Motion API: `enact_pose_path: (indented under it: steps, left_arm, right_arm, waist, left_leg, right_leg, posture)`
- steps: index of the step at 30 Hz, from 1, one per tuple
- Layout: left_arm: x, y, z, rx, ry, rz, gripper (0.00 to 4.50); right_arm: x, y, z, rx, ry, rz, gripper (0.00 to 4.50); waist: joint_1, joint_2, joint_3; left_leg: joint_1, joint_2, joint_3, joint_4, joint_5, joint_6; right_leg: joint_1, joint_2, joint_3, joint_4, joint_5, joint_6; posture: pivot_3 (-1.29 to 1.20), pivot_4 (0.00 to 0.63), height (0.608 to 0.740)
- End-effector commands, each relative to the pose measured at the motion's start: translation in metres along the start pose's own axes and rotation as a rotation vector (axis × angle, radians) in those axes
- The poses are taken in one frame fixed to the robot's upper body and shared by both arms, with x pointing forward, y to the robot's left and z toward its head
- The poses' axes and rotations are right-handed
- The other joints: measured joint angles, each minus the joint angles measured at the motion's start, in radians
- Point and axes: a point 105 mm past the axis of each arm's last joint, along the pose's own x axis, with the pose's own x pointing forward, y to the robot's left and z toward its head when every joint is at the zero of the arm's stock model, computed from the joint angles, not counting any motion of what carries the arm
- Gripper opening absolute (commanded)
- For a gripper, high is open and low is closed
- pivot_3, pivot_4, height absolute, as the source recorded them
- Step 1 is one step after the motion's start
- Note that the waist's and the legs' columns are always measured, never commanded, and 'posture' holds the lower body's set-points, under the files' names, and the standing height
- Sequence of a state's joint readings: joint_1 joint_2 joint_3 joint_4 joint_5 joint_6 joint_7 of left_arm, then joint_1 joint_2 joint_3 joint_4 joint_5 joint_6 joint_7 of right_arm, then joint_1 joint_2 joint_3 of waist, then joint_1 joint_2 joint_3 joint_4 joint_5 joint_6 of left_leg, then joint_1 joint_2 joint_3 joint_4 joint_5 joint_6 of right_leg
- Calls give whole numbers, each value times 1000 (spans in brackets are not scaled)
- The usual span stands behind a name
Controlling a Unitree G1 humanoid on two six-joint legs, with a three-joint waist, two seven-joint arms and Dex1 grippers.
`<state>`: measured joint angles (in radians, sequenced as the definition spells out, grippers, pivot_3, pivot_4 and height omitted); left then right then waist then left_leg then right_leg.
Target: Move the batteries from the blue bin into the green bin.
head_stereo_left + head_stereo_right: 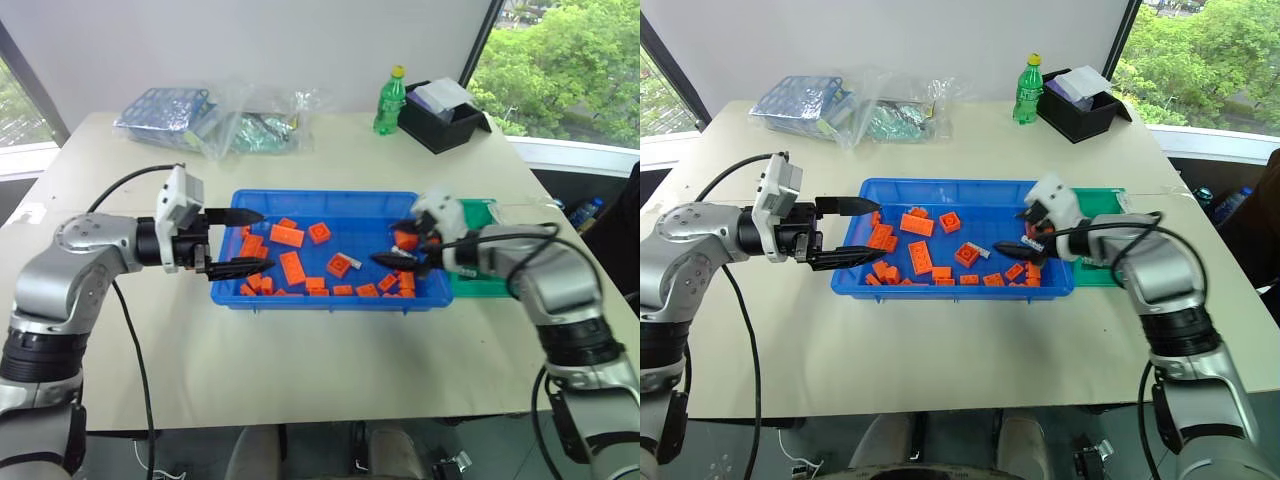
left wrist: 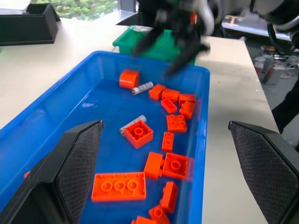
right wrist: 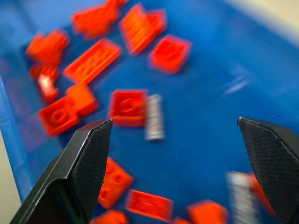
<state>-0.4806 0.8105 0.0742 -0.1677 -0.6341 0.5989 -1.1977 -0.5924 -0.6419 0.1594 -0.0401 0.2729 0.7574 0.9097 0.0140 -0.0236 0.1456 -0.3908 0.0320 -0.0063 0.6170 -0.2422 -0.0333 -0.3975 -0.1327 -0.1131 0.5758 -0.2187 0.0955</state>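
The blue bin (image 1: pixel 330 199) lies mid-table, scattered with orange bricks (image 1: pixel 287 236). One silver battery (image 2: pixel 132 124) rests against a square brick; another battery (image 2: pixel 142 87) lies farther toward the green bin's end. In the right wrist view, a battery (image 3: pixel 154 116) lies beside a square brick between the fingers' lines. The green bin (image 1: pixel 487 212) sits against the blue bin's right end, partly hidden by my right arm. My right gripper (image 1: pixel 400 245) hovers open over the blue bin's right end, holding nothing. My left gripper (image 1: pixel 240 241) stands open at the bin's left end, empty.
A green bottle (image 1: pixel 390 100) and a black box (image 1: pixel 445 115) stand at the table's back right. Clear plastic bags (image 1: pixel 225 120) with a blue rack lie at the back left. Windows flank the table.
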Motion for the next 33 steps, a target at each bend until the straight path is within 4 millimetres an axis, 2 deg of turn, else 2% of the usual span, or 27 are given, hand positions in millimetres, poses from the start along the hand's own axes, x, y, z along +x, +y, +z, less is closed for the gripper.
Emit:
enact_pose_path:
  steps: [1,14,17,24,26,29,31,33]
  left_arm:
    - [-7,-4,14,52,-15,8,4500]
    - [-13,-5,20,59,-20,46,4500]
    - [-13,-4,21,61,-22,48,4500]
    - [-11,-2,22,65,-29,45,4500]
    - [-10,-3,22,64,-30,39,4500]
    - [-8,-5,21,62,-30,24,4500]
    - [-6,-5,21,58,-33,15,4500]
    - [-5,-6,20,54,-34,4,4500]
  right_arm:
    - [17,-3,7,-74,-3,2,4413]
    - [49,-1,-16,-119,53,53,4413]
    - [54,-1,-17,-109,50,52,3643]
    - [59,-2,-15,-81,40,40,98]
    - [56,-3,-13,-83,38,26,73]
    - [41,-9,-1,-70,-1,-18,73]
    - [23,-18,13,-66,-41,-79,73]
    - [-3,-34,30,-50,-94,-188,73]
  waist:
    - [-1,0,0]
    - [-5,1,1]
    - [-4,1,1]
    - [-4,2,2]
    - [-4,2,2]
    - [-3,3,2]
    - [-1,3,2]
    - [-1,3,2]
  left_leg:
    - [0,0,0,0,0,0]
    - [0,0,0,0,0,0]
    - [0,0,0,0,0,0]
    - [1,0,0,0,0,0]
    - [1,0,0,0,0,0]
    - [1,0,0,0,0,0]
    - [1,0,0,0,0,0]
    - [0,0,0,0,0,0]
  right_leg:
    - [0,0,0,0,0,0]
    - [1,0,0,2,0,0]
    - [1,0,0,2,0,0]
    - [1,1,0,2,0,0]
    - [1,1,0,2,0,0]
    - [2,1,0,2,0,0]
    - [1,0,0,3,0,0]
    - [1,0,0,2,0,0]
  posture:
    - [0,150,723]
    - [0,150,723]
    - [0,150,723]
    - [0,150,723]
    - [0,150,723]
    - [0,150,723]
    - [0,150,723]
    - [0,150,723]
